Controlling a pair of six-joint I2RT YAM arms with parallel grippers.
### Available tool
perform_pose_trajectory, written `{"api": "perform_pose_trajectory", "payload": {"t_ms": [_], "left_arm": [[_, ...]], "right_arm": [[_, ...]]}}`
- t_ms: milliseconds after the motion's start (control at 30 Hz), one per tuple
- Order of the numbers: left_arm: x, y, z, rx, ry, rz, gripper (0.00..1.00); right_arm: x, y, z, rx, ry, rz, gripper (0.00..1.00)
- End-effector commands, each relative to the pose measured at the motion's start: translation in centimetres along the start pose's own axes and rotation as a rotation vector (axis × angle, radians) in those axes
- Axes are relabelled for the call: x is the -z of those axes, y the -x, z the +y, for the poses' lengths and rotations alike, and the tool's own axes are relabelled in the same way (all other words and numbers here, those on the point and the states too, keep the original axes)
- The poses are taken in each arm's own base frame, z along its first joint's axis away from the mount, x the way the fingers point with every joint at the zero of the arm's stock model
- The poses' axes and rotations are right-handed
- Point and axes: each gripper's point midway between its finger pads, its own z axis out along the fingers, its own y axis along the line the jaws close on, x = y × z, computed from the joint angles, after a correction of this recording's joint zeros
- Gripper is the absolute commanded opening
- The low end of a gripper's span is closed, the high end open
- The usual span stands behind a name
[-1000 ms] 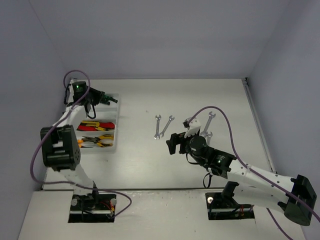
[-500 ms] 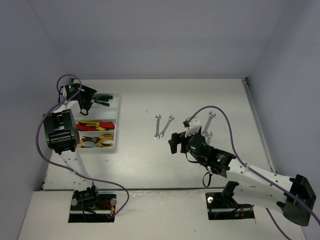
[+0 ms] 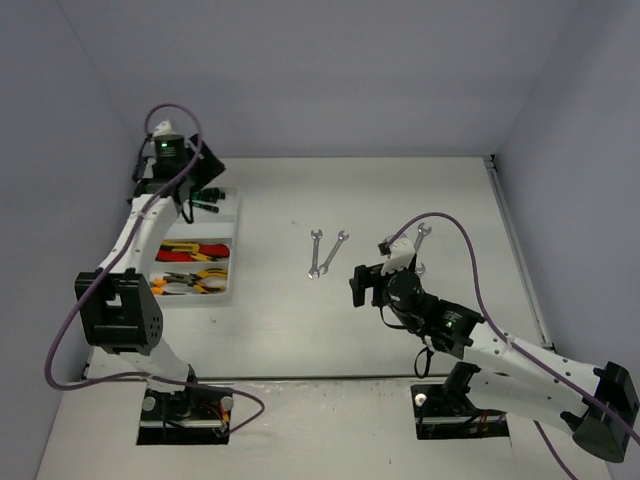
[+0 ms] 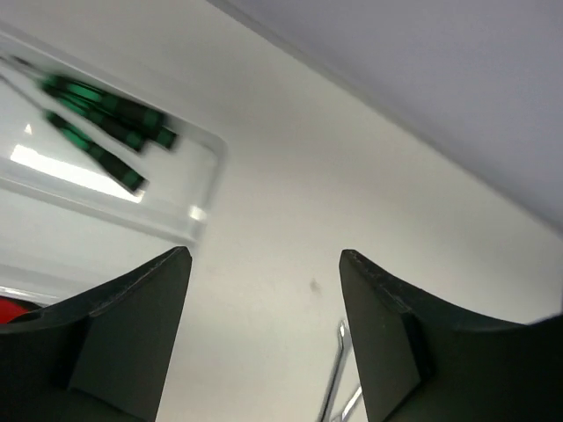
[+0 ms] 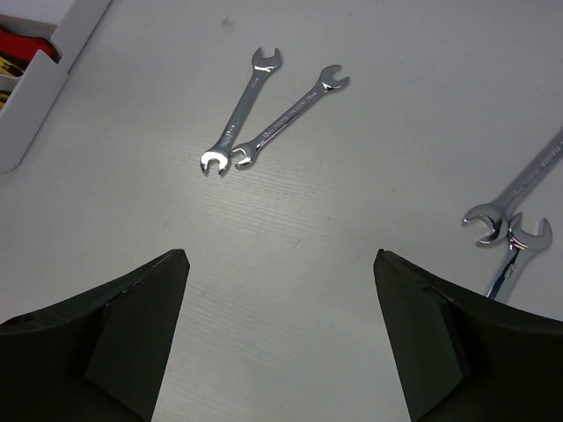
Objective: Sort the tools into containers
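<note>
Left wrist: my left claw (image 4: 264,268) spread, empty, near screwdrivers (image 4: 106,119) in tray (image 4: 208,186). Right wrist: right claw (image 5: 281,262) spread, facing wrenches (image 5: 239,110).

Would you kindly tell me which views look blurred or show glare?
Left wrist: the screwdrivers are blurred, and a bright glare streak lies on the tray. Right wrist: the wrenches are sharp, with glints on their heads. Top external: even, soft light.
</note>
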Motion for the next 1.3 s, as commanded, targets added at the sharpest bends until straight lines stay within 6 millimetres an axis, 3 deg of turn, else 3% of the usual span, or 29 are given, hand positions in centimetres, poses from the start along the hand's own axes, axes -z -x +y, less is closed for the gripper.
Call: {"api": "perform_pose_trajectory", "payload": {"t_ms": [0, 100, 200, 300, 367, 500, 733, 967, 1133, 1267], "left_arm": [[3.5, -6.5, -4.7, -0.296, -0.012, 0.114, 0.65], [4.3, -11.8, -7.3, -0.416, -0.036, 0.203, 0.64], [4.0, -16.1, -8.2, -0.503, -0.025, 0.273, 0.64], [4.1, -19.5, -9.7, -0.58, -0.043, 0.338, 0.64], [3.2, -22.5, -9.6, -0.624, -0.031, 0.408, 0.64], [2.1, -25.8, -9.9, -0.662, -0.033, 0.484, 0.6], [-0.4, -29.0, -9.4, -0.681, 0.002, 0.558, 0.54], [-1.9, -31.4, -7.4, -0.702, 0.076, 0.598, 0.44], [-2.1, -32.6, -5.2, -0.696, 0.141, 0.622, 0.31], [-0.6, -33.9, -3.4, -0.663, 0.167, 0.681, 0.12]], "right_arm": [[0.8, 2.1, -1.1, -0.042, -0.059, -0.056, 0.84], [1.2, 2.1, -1.3, -0.053, -0.061, -0.059, 0.83], [1.5, 1.7, -1.6, -0.061, -0.062, -0.054, 0.84], [1.7, 1.5, -1.6, -0.071, -0.057, -0.052, 0.83], [1.8, 1.2, -1.6, -0.076, -0.051, -0.045, 0.83], [1.9, 0.9, -1.6, -0.083, -0.047, -0.039, 0.83], [2.0, 0.4, -1.9, -0.083, -0.05, -0.033, 0.83], [2.2, 0.3, -1.9, -0.088, -0.049, -0.033, 0.83], [2.3, 0.5, -2.0, -0.09, -0.052, -0.041, 0.83], [2.2, 0.6, -1.9, -0.091, -0.047, -0.04, 0.83]]}}
